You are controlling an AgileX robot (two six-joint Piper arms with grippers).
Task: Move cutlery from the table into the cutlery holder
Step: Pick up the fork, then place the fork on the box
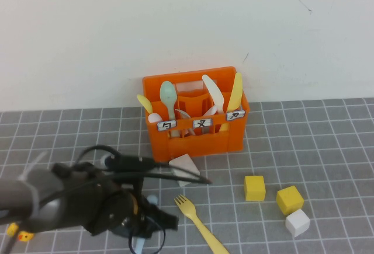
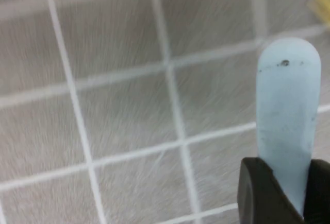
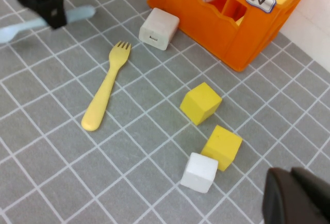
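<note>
Currently the light blue utensil (image 2: 286, 116) sits clamped between the closed fingers (image 2: 260, 190) of the left gripper (image 1: 139, 222), over the grey surface (image 1: 327, 149) at front left. Yellow fork (image 1: 200, 226) lies flat just right of that gripper, tines toward the orange cutlery holder (image 1: 196, 114) at the back. Right gripper (image 3: 296, 195) hangs above the right side near the yellow and white blocks; finger opening cannot be told.
</note>
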